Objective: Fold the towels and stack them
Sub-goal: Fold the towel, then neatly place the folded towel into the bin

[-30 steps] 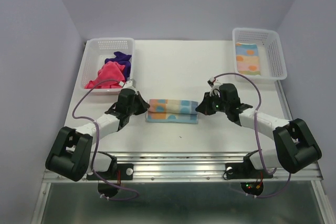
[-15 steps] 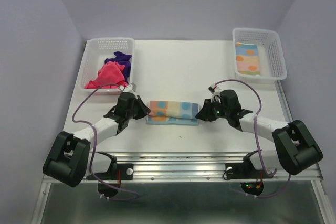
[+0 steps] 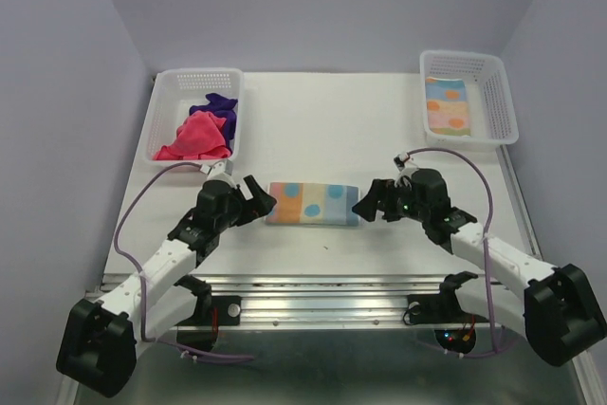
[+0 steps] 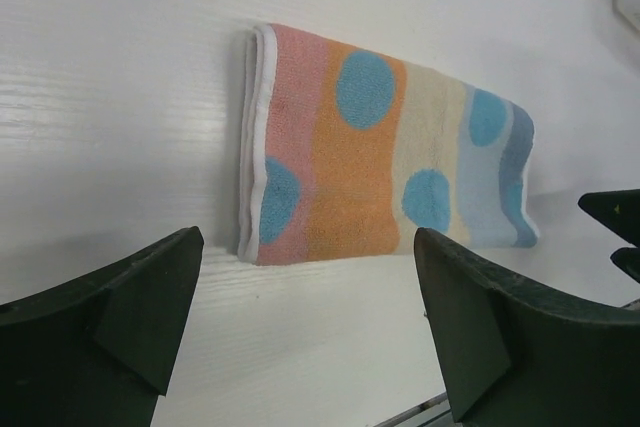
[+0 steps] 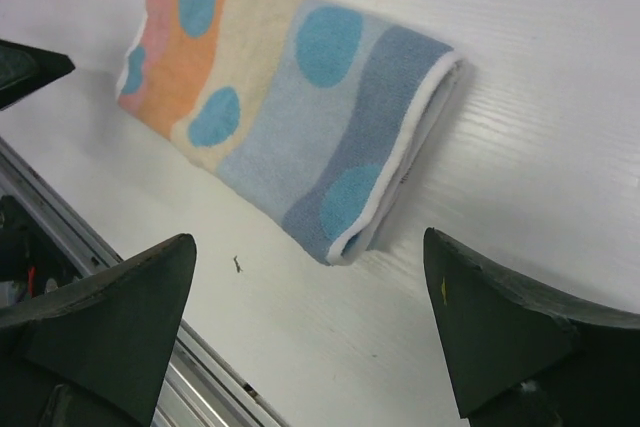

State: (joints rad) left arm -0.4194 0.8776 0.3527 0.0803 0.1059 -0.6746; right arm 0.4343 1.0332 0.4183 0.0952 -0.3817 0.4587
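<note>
The folded spotted towel (image 3: 312,204) is lying on the worktop (image 3: 322,125) with its long axis running left to right, squarely between the two hands. The left hand (image 3: 257,200) is sitting just beside its pink-orange end and the right hand (image 3: 366,204) just beside its blue end. Both are spread wide, carrying nothing and touching no cloth. Neither is looking nearer, so either end is probably offering an equal grasp. The pink towel (image 3: 194,135) and purple towel (image 3: 213,104) are lying crumpled in the left basket (image 3: 163,106).
</note>
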